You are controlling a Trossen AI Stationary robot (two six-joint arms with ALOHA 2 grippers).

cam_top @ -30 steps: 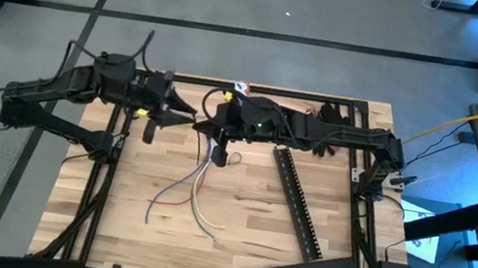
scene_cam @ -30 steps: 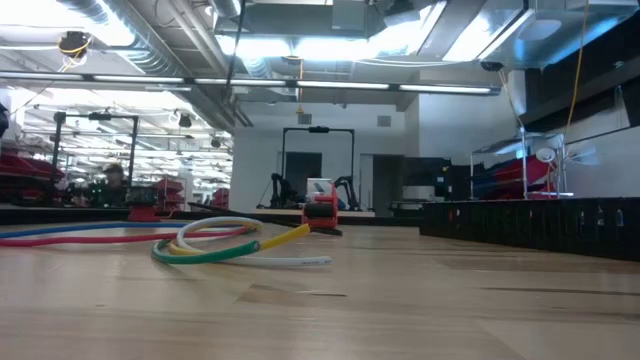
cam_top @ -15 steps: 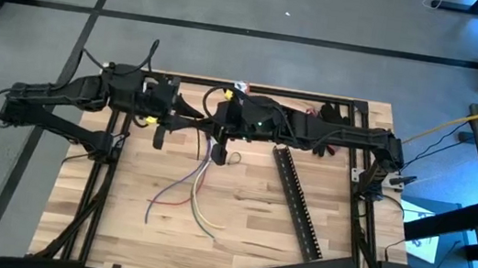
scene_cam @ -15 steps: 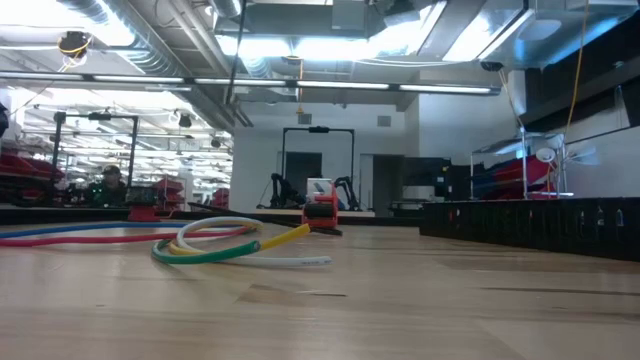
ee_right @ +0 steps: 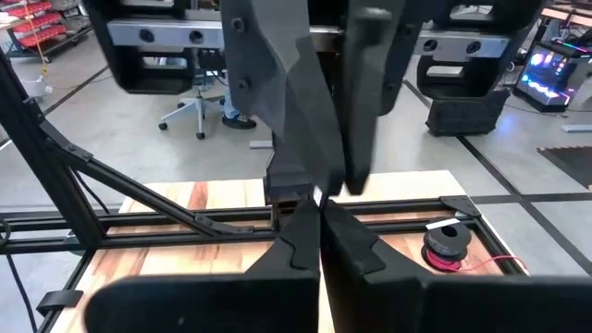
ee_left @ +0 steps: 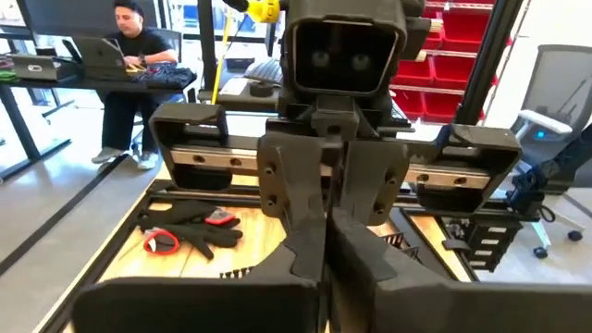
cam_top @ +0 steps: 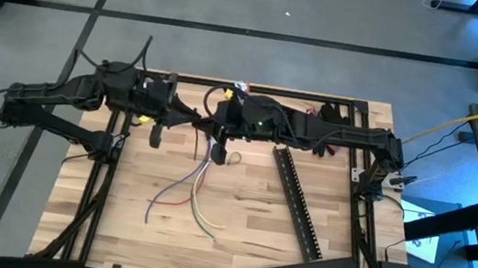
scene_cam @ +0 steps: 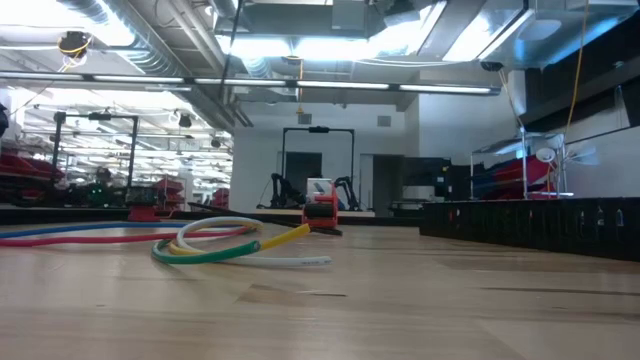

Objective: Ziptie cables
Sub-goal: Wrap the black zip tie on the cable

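Both arms reach inward over the far half of the table (cam_top: 244,237), grippers tip to tip. Left gripper (cam_top: 193,121): fingers together. Right gripper (cam_top: 203,126): fingers together; whether anything thin is pinched between them cannot be told. The cables (cam_top: 198,184) lie loose on the wood just in front of the grippers, fanning toward the near edge. A black slotted bar (cam_top: 298,203) lies beside them.

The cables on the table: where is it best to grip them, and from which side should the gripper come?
Probably the narrow top of the cables, where the strands run together before fanning out toward the near edge. Come from straight above, fingers across the strands, since they lie flat on the table.
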